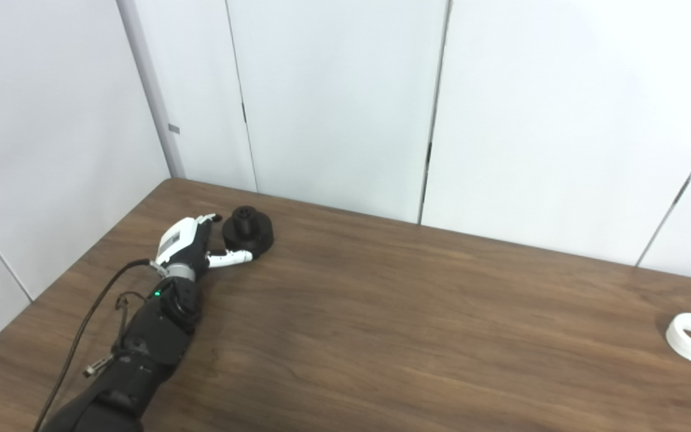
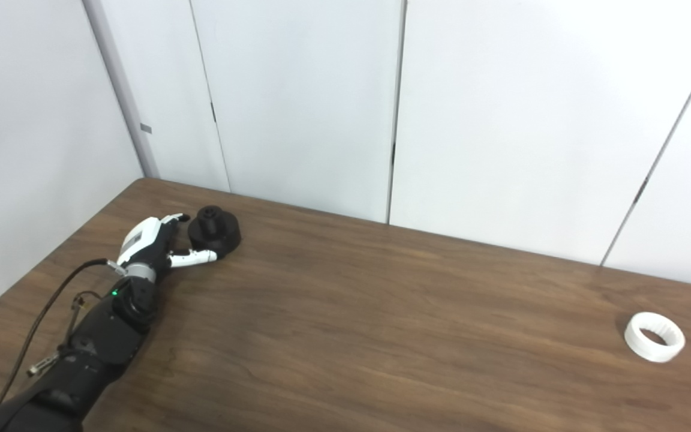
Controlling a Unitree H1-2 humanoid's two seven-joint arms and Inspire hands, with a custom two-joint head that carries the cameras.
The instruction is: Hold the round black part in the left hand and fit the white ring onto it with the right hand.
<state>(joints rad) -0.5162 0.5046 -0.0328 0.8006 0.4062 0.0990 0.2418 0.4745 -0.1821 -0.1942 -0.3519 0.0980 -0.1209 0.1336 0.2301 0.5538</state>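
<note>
Left robot hand: your left robot hand (image 1: 192, 243) reaches in from the lower left and lies low over the counter (image 1: 381, 312), at the far left corner. Its fingers (image 1: 210, 219) are spread and its thumb (image 1: 231, 258) sticks out toward the right. It holds nothing.
Round black part: the round black part (image 1: 248, 231) sits on the counter just right of your left robot hand, a wide base with a narrower hub standing up from it. The fingers reach its left edge and the thumb lies along its near edge. You cannot tell from either view whether they press on it or only lie beside it.
White ring: the white ring (image 2: 655, 336) lies flat on the counter at the far right, its hole facing up, well apart from the black part and from your hand.
Right robot hand: out of sight in both views.
Left arm: the dark forearm (image 1: 153, 336) runs up from the bottom left corner, with a small green light near the wrist and a black cable (image 1: 90, 315) looping along its left side.
Backdrop: pale wall panels (image 1: 333, 102) stand behind the counter's far edge and along its left side.
</note>
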